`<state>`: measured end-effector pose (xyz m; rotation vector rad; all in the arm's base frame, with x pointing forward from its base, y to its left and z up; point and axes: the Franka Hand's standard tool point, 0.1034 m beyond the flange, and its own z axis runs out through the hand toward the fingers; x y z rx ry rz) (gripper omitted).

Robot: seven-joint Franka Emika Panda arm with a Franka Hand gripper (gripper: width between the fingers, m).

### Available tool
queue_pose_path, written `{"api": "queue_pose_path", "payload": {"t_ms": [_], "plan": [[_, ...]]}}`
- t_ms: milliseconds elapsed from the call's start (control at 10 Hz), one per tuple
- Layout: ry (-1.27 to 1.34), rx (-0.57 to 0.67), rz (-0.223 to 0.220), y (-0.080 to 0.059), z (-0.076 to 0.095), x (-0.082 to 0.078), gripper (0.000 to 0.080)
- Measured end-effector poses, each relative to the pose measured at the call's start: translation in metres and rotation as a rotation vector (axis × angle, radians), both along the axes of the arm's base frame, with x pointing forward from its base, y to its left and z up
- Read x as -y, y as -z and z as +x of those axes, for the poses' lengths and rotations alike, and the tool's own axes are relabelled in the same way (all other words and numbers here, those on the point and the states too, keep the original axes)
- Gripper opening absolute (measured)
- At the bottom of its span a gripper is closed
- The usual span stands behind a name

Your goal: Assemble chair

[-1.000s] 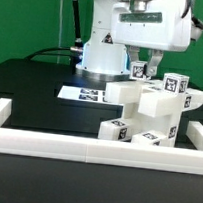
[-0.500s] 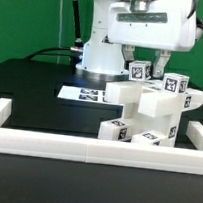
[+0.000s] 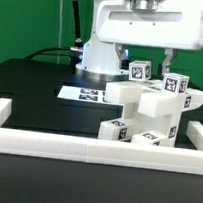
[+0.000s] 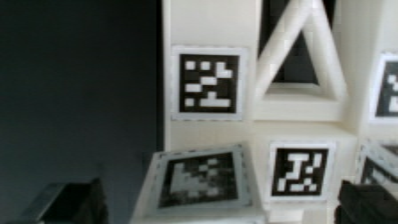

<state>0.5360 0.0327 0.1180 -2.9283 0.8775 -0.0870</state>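
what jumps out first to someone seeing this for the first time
A stack of white blocky chair parts covered in black-and-white square tags sits on the black table, toward the exterior view's right, inside a low white frame. The big white robot arm hangs right above it. A flat marker board lies behind, beside the arm's base.

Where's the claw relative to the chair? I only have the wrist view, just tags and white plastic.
Observer: Above the chair, with the claw over its topmost tagged post.
Operator: Open or shut?
Observer: Looks open. Its fingers stand apart on either side of that post and grip nothing.
Operator: What lies beside the chair?
Observer: The marker board lies flat on the table, to the exterior view's left of the chair.
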Motion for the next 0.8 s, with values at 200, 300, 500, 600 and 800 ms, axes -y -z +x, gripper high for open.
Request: {"api": "queue_pose_path", "payload": {"t_ms": [200, 300, 500, 600, 800], "plan": [[-0.094, 0.006, -0.008, 0.0002, 0.0000, 0.0017, 0.0648], [-0.096, 0.005, -0.008, 0.0006, -0.0001, 0.0016, 0.0636], [-0.096, 0.005, -0.009, 0.0009, -0.0003, 0.0016, 0.0449], [-0.096, 0.005, -0.009, 0.0009, -0.0003, 0.0017, 0.0449], [-0.092, 0.004, -0.008, 0.0012, -0.0004, 0.0017, 0.0282]]}}
